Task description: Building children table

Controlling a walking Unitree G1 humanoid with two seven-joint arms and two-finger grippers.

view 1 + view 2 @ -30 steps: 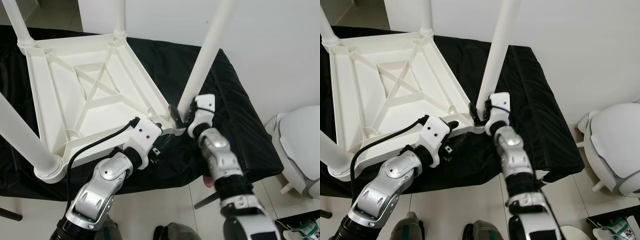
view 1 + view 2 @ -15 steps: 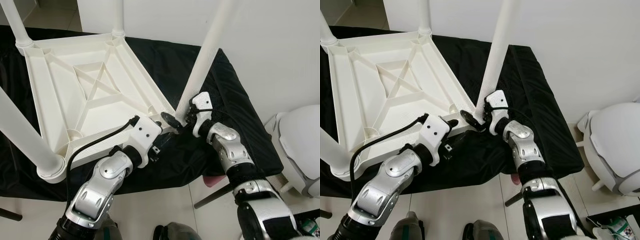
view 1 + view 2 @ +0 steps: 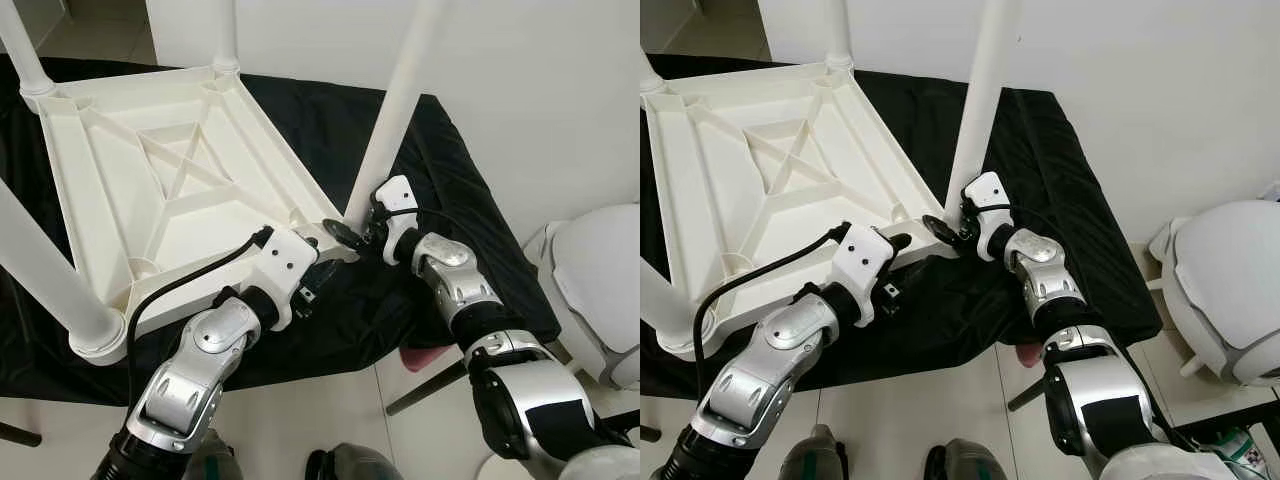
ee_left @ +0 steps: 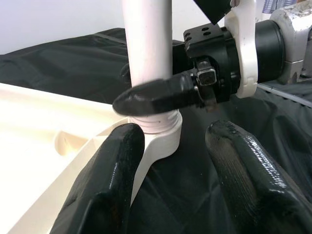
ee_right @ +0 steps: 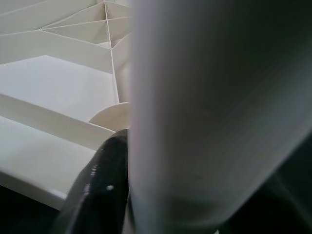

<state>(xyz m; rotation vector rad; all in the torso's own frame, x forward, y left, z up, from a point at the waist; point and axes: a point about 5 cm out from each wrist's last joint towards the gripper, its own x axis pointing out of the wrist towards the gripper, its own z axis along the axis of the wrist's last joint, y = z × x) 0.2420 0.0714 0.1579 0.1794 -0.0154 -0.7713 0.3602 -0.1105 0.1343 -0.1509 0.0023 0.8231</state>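
A white plastic children's table (image 3: 150,200) lies upside down on a black cloth (image 3: 450,180). A white leg (image 3: 395,110) stands in its near right corner socket (image 4: 163,136). My right gripper (image 3: 358,228) is shut on the foot of this leg, just above the socket. One black finger (image 4: 156,97) crosses the front of the leg, and in the right wrist view that finger (image 5: 102,190) lies against the leg (image 5: 209,107). My left gripper (image 4: 175,180) is open, its two fingers straddling the corner socket from the near side.
Three more white legs stand in the other corners, the nearest one (image 3: 40,270) at the left. A white rounded object (image 3: 600,290) sits on the floor to the right. A pink thing (image 3: 425,357) and a dark rod (image 3: 425,385) lie below the cloth's near edge.
My right forearm has swung out to the right and the gripper has turned around the leg's base, so one finger now sticks out to the left of it. The left gripper has stayed at the corner.
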